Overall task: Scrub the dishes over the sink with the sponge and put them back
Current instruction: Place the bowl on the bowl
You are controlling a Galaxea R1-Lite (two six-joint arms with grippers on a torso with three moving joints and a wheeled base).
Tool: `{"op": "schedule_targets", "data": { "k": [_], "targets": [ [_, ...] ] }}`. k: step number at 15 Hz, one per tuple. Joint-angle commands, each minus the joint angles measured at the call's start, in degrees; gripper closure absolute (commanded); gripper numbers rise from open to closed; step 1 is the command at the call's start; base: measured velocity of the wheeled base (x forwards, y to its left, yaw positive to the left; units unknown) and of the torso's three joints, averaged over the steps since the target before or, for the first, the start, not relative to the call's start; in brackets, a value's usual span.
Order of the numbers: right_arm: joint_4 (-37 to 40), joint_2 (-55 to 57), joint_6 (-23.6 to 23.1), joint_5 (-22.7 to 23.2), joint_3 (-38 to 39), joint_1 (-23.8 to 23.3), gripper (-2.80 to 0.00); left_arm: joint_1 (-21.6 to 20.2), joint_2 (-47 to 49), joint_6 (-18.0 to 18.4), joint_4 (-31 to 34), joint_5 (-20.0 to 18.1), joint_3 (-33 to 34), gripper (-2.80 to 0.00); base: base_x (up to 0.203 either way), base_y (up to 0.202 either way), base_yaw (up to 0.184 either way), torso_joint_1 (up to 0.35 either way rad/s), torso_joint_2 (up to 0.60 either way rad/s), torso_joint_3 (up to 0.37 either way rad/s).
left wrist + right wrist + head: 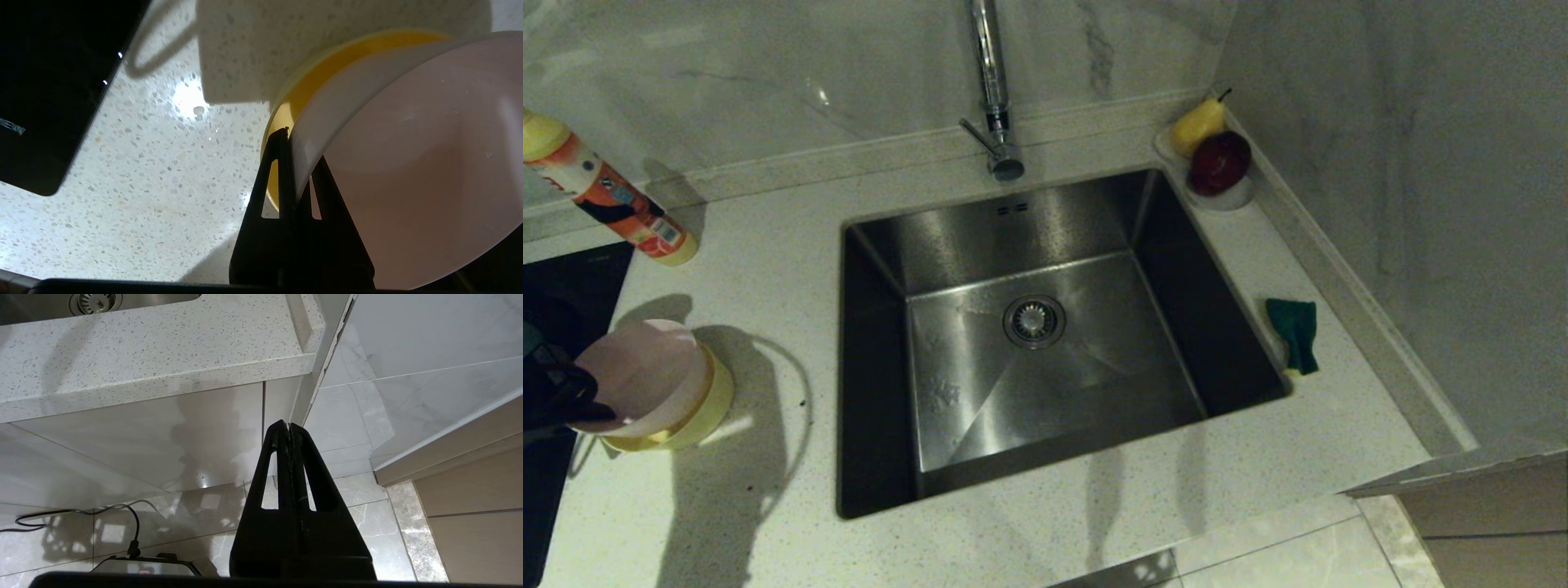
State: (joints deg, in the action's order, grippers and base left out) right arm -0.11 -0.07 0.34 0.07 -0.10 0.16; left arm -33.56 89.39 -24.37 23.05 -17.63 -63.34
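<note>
My left gripper [584, 404] [300, 155] is shut on the rim of the pale pink bowl [645, 371] [408, 163]. The bowl is tilted on edge just above the yellow bowl [709, 412] [310, 85], on the counter left of the sink [1111, 359]. One finger lies outside the pink wall and one inside. The sponge [1294, 331] rests green face up on the counter at the sink's right rim. My right gripper [289, 426] hangs shut and empty out past the counter's front edge, out of the head view.
An orange and white bottle [605, 192] leans at the far left near the black cooktop [564, 286]. A white dish with a pear and a red apple [1213, 159] sits in the back right corner. The faucet [992, 82] rises behind the basin.
</note>
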Motion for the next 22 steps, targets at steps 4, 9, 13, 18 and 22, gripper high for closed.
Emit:
{"op": "schedule_targets", "data": {
  "k": [4,9,13,18,22],
  "targets": [
    [-0.1,-0.1,0.0,0.0,0.0,0.0,0.0,-0.1,1.0,-0.7,0.7,0.0,-0.6,0.0,0.0,0.0,0.0,0.0,0.0,0.0],
    [-0.1,0.0,0.0,0.0,0.0,0.0,0.0,-0.1,1.1,-0.8,0.7,0.4,0.1,0.0,0.0,0.0,0.0,0.0,0.0,0.0],
    [-0.1,0.0,0.0,0.0,0.0,0.0,0.0,-0.1,1.0,-1.1,0.3,3.2,-1.3,0.0,0.0,0.0,0.0,0.0,0.0,0.0],
    [-0.1,-0.1,0.0,0.0,0.0,0.0,0.0,-0.1,0.9,-1.5,0.8,2.9,-1.9,0.0,0.0,0.0,0.0,0.0,0.0,0.0],
    [-0.1,0.0,0.0,0.0,0.0,0.0,0.0,-0.1,1.2,-1.4,0.6,3.0,-1.4,0.0,0.0,0.0,0.0,0.0,0.0,0.0]
  ]
}}
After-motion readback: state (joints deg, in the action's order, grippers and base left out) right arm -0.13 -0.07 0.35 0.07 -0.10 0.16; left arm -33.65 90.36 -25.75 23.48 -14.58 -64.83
